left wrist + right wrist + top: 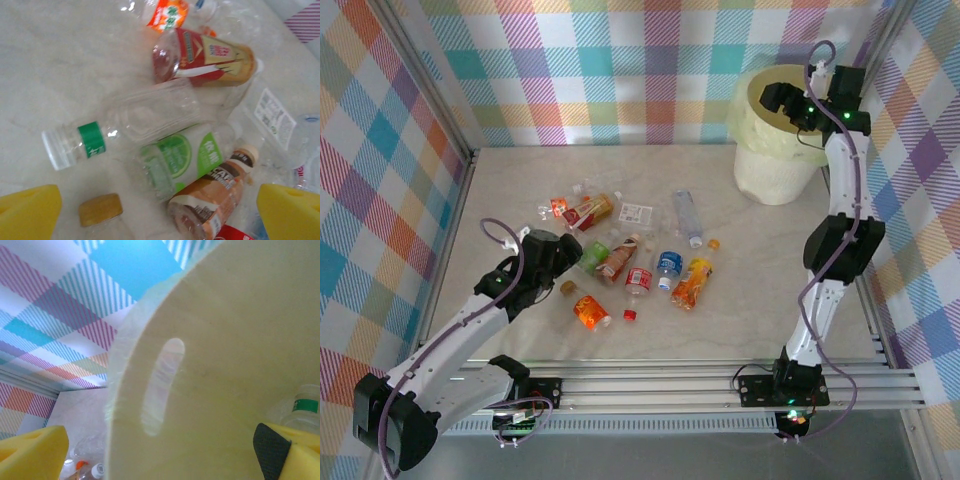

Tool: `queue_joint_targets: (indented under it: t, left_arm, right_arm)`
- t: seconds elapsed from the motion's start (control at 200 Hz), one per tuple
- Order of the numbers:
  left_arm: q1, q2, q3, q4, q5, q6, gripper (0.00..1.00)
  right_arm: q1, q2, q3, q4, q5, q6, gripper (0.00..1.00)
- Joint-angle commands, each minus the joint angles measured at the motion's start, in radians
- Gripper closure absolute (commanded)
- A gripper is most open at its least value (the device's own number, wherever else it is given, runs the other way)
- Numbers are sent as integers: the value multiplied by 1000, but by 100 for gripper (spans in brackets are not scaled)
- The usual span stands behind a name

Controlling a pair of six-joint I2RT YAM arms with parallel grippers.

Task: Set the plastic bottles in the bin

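The plastic bottles (620, 262) lie scattered in a loose heap on the middle of the pale tabletop (760, 300), well apart from the bin (775, 170), which stands at the far right corner near the chequered wall. The left arm (470, 320) reaches in from the near left side, and its head hangs just beside the left edge of the heap. In the left wrist view the left fingers (27, 212) stand wide apart with nothing between them. Below them I see a clear bottle with a green band (125, 122) lying on its side. Next to it lie a bottle with a green label (175, 160) and a brown coffee bottle (215, 195), and these two touch each other. A bottle with a red and tan label (205, 55) lies further away, and a small bottle with a yellow-brown cap (100, 210) is close to the left finger. The right arm (840, 240) stretches up over the bin, with its head above the open mouth. The right fingers (30, 455) are also spread wide and hold nothing. Close in front of them is the cream wall of the bin with its handle slot (162, 385). Low at the right, as it seems inside the bin, lies one clear bottle with a green label (302, 407). On the near side of the heap, a bottle with an orange label (692, 283) lies a little apart from the rest.
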Motion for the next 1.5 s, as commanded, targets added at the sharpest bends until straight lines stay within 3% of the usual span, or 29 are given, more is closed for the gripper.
queue_joint_targets:
  t: [0.0, 0.165, 0.44, 0.765, 0.93, 1.09, 1.495]
  left_arm:
    - [-8, -6, -17, -106, 4, -82, 0]
    - [-9, 15, -48, -133, 49, -136, 0]
    - [-9, 19, -98, -112, 119, -178, 0]
    - [-9, 73, -203, 86, 239, -264, 0]
    - [-8, 128, -218, 145, 285, -267, 9]
    - [-11, 152, -245, 193, 304, -289, 13]
    - [-11, 155, -317, 332, 309, -276, 21]
  right_arm:
    - [2, -120, -65, 29, 4, -41, 3]
    - [1, -276, -267, 95, 23, -49, 0]
    - [5, -632, -767, 344, -12, 52, 0]
    - [69, -1023, -1297, 605, -169, 219, 0]
    - [174, -1146, -1454, 621, -171, 238, 0]
    - [283, -1204, -1557, 621, -95, 221, 0]
    - [353, -1178, -1598, 659, -33, 239, 0]
